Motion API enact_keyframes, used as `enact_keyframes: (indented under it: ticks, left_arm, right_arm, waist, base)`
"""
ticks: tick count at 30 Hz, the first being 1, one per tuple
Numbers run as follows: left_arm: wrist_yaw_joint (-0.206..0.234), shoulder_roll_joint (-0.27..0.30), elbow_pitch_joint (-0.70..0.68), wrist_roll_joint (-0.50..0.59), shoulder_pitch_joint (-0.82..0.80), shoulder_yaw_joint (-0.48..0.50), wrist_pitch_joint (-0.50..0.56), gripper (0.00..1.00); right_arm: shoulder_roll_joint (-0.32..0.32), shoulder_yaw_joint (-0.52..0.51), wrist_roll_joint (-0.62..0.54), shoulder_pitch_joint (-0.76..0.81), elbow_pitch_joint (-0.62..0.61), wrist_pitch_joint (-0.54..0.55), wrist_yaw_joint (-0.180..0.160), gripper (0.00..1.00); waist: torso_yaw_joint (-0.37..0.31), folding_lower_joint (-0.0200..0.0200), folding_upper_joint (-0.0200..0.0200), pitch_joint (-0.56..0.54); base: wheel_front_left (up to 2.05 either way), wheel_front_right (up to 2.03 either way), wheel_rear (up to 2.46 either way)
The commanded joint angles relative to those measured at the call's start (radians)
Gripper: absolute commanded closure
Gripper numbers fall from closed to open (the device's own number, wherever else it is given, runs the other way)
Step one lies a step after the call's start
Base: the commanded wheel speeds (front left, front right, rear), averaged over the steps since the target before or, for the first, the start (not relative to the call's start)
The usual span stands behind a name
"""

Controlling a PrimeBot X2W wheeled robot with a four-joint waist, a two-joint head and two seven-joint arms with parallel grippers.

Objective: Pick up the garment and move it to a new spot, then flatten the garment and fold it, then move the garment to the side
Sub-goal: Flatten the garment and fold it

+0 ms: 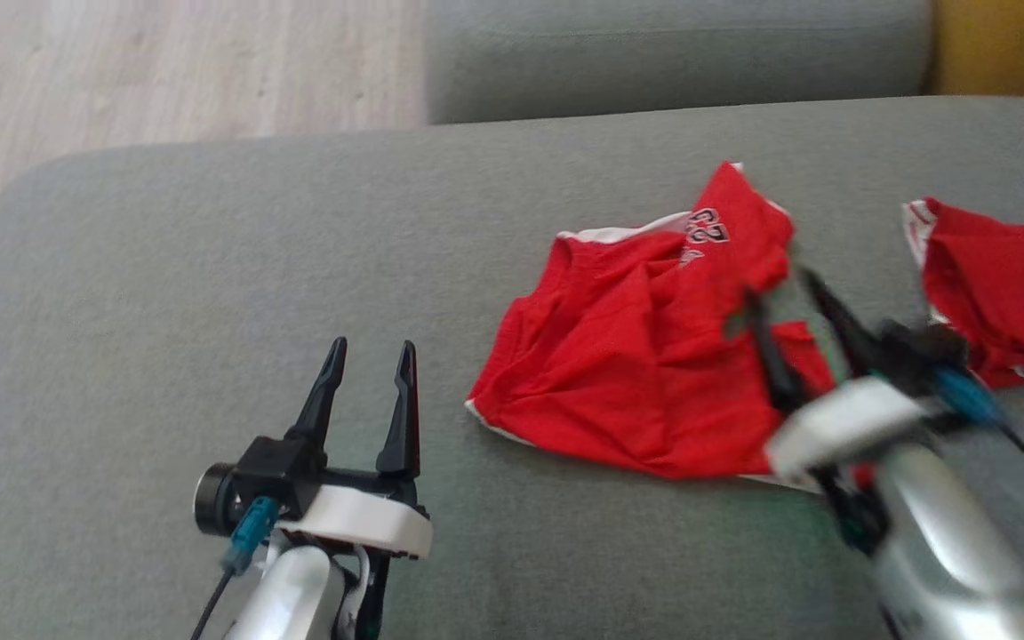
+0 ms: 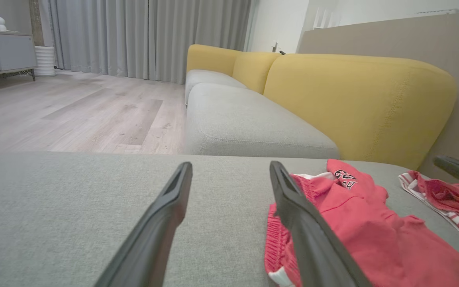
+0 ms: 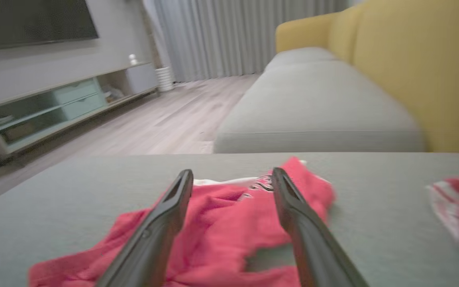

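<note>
The broad grey fabric seat cushion (image 1: 210,267) spreads under me, and I place all else by it. Behind its far right corner rises a rounded yellow upholstered backrest (image 2: 357,99). On the cushion, right of its middle, lies the crumpled red jersey garment (image 1: 636,356) with white trim and black numerals. At the cushion's right edge lies a second red garment (image 1: 1001,284) with white striped trim, apart from the first. My right pincer (image 1: 779,286) hangs blurred over the cushion's right half, above the first garment's right edge, fingers spread wide, gripping nothing. My left pincer (image 1: 372,345) stands over the cushion's near middle, left of that garment, fingers fully apart and empty.
</note>
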Motion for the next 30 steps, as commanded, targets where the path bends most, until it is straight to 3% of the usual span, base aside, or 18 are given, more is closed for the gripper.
enact_keyframes:
  ticks: [1, 3, 5, 9, 14, 30]
  left_arm:
    - [0.001, 0.002, -0.035, 0.006, -0.017, 0.041, -0.01, 0.0]
    - [-0.002, 0.002, -0.037, 0.007, -0.013, 0.043, -0.01, 0.0]
    - [-0.007, 0.002, -0.035, 0.007, -0.013, 0.042, -0.01, 0.0]
    - [-0.014, 0.002, -0.027, 0.013, -0.015, 0.045, -0.01, 0.0]
    - [-0.024, 0.002, -0.018, 0.025, -0.02, 0.054, -0.01, 0.0]
    - [-0.032, 0.002, -0.005, 0.023, -0.025, 0.04, -0.01, 0.0]
  right_arm:
    - [0.009, -0.069, -0.054, 0.067, -0.064, -0.013, -0.001, 0.0]
    - [0.04, -0.211, -0.143, 0.146, -0.132, -0.013, -0.001, 0.0]
    - [0.075, -0.286, -0.222, 0.225, -0.183, -0.013, -0.001, 0.0]
    - [0.117, -0.351, -0.284, 0.322, -0.253, -0.013, -0.001, 0.0]
    - [0.125, -0.359, -0.278, 0.36, -0.267, -0.013, -0.001, 0.0]
    - [0.126, -0.347, -0.283, 0.352, -0.102, 0.076, -0.001, 0.0]
  waist:
    - [-0.026, 0.0001, 0.0, -0.012]
    - [-0.042, 0.0001, 0.0, -0.009]
    - [-0.053, 0.0001, 0.0, -0.005]
    - [-0.076, 0.0001, 0.0, 0.006]
    - [-0.094, 0.0001, 0.0, 0.018]
    - [-0.081, 0.0001, 0.0, 0.027]
  base:
    - [0.0, 0.0, 0.0]
    - [0.0, 0.0, 0.0]
    - [0.0, 0.0, 0.0]
    - [0.0, 0.0, 0.0]
    - [0.0, 0.0, 0.0]
    - [0.0, 0.0, 0.0]
